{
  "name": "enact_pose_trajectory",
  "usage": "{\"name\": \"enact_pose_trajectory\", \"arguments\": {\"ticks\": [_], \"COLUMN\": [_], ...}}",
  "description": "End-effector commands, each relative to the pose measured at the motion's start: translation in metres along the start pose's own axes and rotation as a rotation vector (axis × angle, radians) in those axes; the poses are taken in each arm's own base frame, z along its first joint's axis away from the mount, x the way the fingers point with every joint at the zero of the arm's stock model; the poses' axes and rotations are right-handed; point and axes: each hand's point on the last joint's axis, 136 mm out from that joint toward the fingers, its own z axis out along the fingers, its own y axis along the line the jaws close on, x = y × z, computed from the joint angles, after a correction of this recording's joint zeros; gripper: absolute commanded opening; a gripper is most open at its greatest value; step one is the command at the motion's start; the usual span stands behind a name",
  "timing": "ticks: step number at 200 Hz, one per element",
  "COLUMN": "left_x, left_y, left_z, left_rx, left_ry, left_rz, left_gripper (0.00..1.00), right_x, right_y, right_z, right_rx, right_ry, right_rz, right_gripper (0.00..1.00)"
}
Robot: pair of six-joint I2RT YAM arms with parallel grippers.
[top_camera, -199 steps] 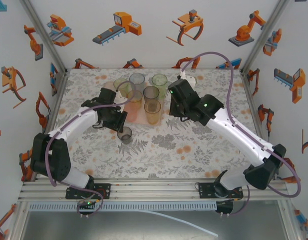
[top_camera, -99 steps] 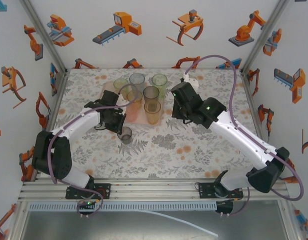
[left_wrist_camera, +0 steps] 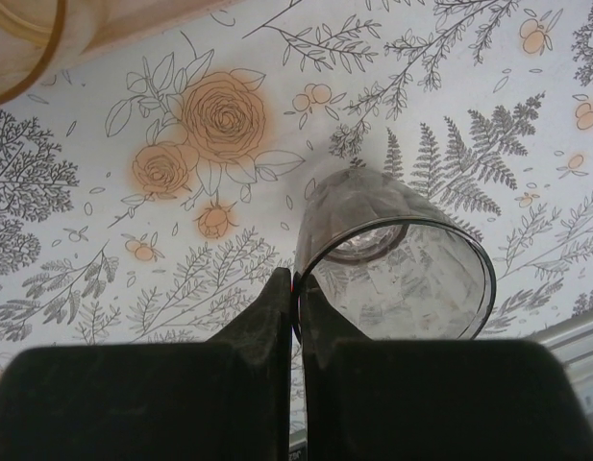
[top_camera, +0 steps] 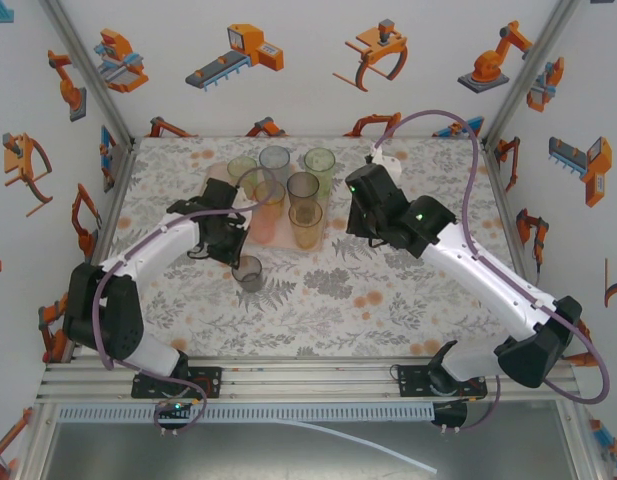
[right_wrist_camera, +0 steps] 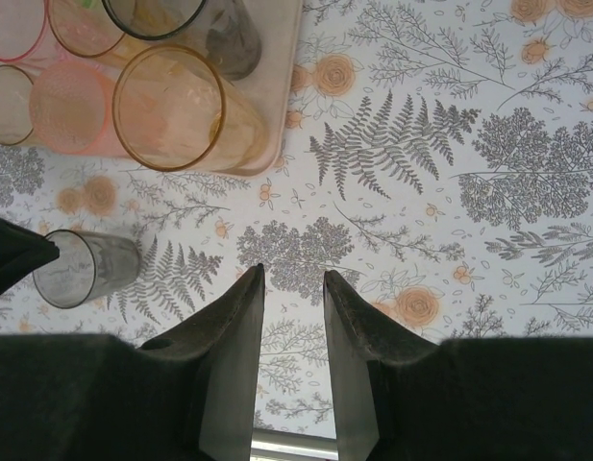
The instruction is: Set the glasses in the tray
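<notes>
Rim of the smoky grey tumbler [left_wrist_camera: 397, 264] is pinched by the closed left gripper [left_wrist_camera: 296, 298] just outside the tray [right_wrist_camera: 284, 67], where other glasses [right_wrist_camera: 171, 106] are cut off by the frame, while the right gripper [right_wrist_camera: 291, 283] hangs parted and empty; whether the tumbler clears the tablecloth [left_wrist_camera: 181, 192] is unclear.

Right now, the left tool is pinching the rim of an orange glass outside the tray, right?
No, that glass is smoky grey, not orange, as the left wrist view shows. The left tool is pinching the rim of a smoky grey glass outside the tray.

One smoky glass [top_camera: 248, 272] stands near pink tray [right_wrist_camera: 283, 104].
</notes>
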Motion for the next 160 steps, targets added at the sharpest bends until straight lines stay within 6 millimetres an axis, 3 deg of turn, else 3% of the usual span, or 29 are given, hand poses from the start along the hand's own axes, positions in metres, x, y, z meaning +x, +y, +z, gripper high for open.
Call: {"name": "enact_pose_trajectory", "arguments": {"ticks": [1,25,48,74,114,160], "left_x": [0.003,0.005,-0.004,-0.023,-0.057,-0.102], "left_y": [0.003,0.02,0.055,0.093,0.136,0.187], "left_z": [-0.036,-0.076,-0.121,-0.151,-0.158,-0.132], "left_rx": [-0.026,-0.053,-0.151,-0.252,-0.278,-0.357], "left_ry": [-0.005,-0.051,-0.132,-0.206,-0.269,-0.316], "left_rz": [0.015,-0.035,-0.1,-0.16,-0.285,-0.36], "left_gripper": [0.02,0.04,0.05,0.05,0.06,0.06], "right_x": [-0.007,-0.007,-0.009,-0.014,-0.025,-0.028], "right_y": [-0.009,-0.016,-0.026,-0.037,-0.043,-0.057], "right_z": [-0.005,-0.003,0.002,0.01,0.024,0.041], "right_rx": [0.014,0.023,0.036,0.05,0.04,0.06], "right_ry": [-0.035,-0.03,-0.007,0.008,0.028,0.061], "right_rz": [0.033,0.037,0.049,0.07,0.079,0.099], "right_gripper": [0.33,0.33,0.34,0.34,0.34,0.34]}}
